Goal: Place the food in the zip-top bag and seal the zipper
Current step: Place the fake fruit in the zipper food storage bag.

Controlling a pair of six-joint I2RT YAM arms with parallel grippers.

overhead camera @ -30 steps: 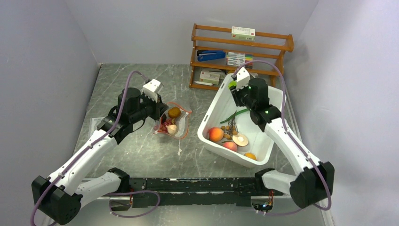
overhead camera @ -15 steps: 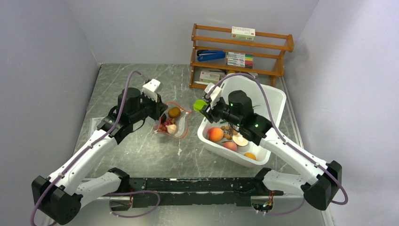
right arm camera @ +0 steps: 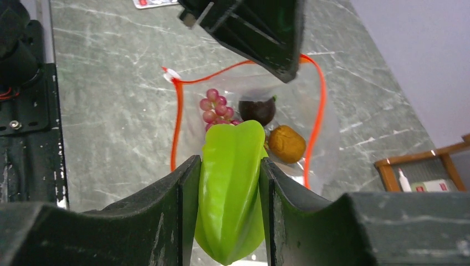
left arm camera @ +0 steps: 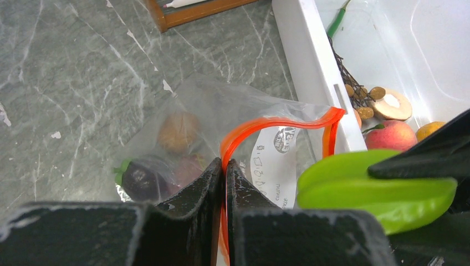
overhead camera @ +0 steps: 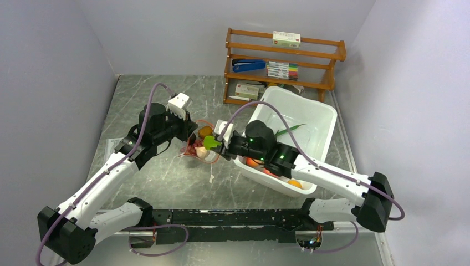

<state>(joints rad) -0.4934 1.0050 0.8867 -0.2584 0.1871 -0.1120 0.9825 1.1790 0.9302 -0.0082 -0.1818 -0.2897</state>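
**Green pod clamped above the open bag mouth**

Your right gripper has its jaws pressed against both flanks of the green pod. The pod lies lengthwise between them, and its ridged tip reaches just past the fingertips. Beyond that tip, lower down on the table, lies the zip-top bag with its mouth gaping towards the pod.

Your left gripper has its jaws pinched together on the zipper. They hold one lip of the red-orange strip, and the rest of the strip arcs away to the right of the jaws in an open loop.

Already inside the bag, past the pod's tip, are the grape bunch, a dark purple fruit and a brown round fruit. The three sit close together. From the left wrist, the pod and the right fingers fill the space just to the right of your left jaws, near the raised lip.

Farther right of the left jaws is the white bin, its near wall just beside the bag. In the bin you can see the brown berry cluster on its twigs, a halved pale piece, a peach and an orange fruit. Well beyond both grippers, a wooden rack stands at the back of the table.
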